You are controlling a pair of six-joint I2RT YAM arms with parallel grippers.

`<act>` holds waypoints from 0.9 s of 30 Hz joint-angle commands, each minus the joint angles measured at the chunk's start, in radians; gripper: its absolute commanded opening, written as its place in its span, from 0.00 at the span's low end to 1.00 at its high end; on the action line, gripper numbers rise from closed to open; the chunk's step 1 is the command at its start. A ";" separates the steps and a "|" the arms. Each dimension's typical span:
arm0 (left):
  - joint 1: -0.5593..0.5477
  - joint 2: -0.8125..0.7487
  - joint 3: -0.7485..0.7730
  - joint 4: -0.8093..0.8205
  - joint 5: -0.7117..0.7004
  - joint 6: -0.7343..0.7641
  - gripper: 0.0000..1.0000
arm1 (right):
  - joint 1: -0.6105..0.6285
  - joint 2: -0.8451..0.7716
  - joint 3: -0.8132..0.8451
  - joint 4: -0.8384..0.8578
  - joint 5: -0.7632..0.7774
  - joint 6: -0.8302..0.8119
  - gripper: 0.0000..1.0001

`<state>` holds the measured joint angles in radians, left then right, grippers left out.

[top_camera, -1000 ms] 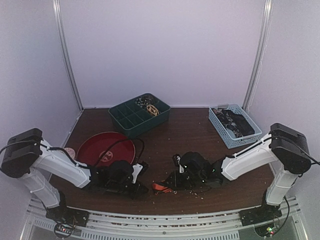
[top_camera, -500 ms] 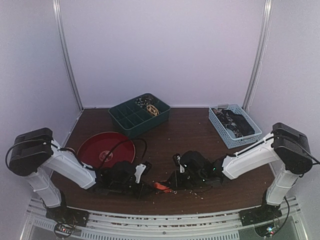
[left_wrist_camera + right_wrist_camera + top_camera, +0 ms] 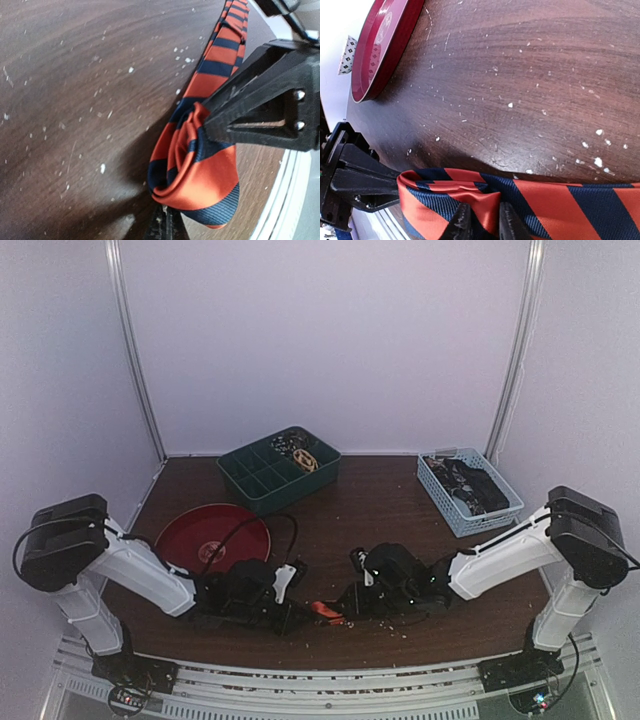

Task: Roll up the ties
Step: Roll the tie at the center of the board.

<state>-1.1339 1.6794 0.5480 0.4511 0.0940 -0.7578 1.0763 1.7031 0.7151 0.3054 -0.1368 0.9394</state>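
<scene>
The orange-red and dark-striped tie (image 3: 322, 611) lies on the table near the front edge, between my two grippers. In the left wrist view its end (image 3: 192, 172) is wound into a loose coil, and the rest runs away as a flat band. My left gripper (image 3: 165, 222) has its fingers close together at the coil's lower edge and sits left of the tie in the top view (image 3: 292, 614). My right gripper (image 3: 484, 220) pinches a fold of the tie (image 3: 470, 197) beside the coil and sits right of the tie in the top view (image 3: 346, 602).
A red plate (image 3: 212, 537) lies at the left. A green compartment tray (image 3: 262, 478) holding coiled ties stands at the back centre. A blue basket (image 3: 440, 502) with dark ties is at the back right. Pale crumbs dot the wood, and the front rail (image 3: 280, 200) is close by.
My left gripper has moved right, closer to my right gripper, and the visible stretch of tie between them has shortened. The right arm has shifted only slightly.
</scene>
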 commanded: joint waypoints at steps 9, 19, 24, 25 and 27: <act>0.004 -0.002 0.103 0.022 0.037 0.037 0.00 | -0.011 -0.030 -0.017 -0.031 0.038 -0.042 0.12; 0.005 0.028 0.156 -0.007 0.040 0.049 0.00 | -0.022 -0.050 -0.022 -0.060 0.065 -0.067 0.33; 0.005 0.040 0.171 -0.018 0.040 0.051 0.00 | -0.034 -0.087 -0.027 -0.077 0.083 -0.083 0.19; 0.005 0.042 0.175 -0.019 0.040 0.052 0.00 | -0.035 -0.088 -0.027 -0.074 0.076 -0.087 0.15; 0.005 0.049 0.186 -0.025 0.040 0.056 0.00 | -0.038 -0.086 -0.029 -0.075 0.061 -0.090 0.10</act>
<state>-1.1339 1.7100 0.6991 0.4316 0.1246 -0.7250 1.0470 1.6398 0.6979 0.2516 -0.0822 0.8658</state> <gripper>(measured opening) 0.004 0.131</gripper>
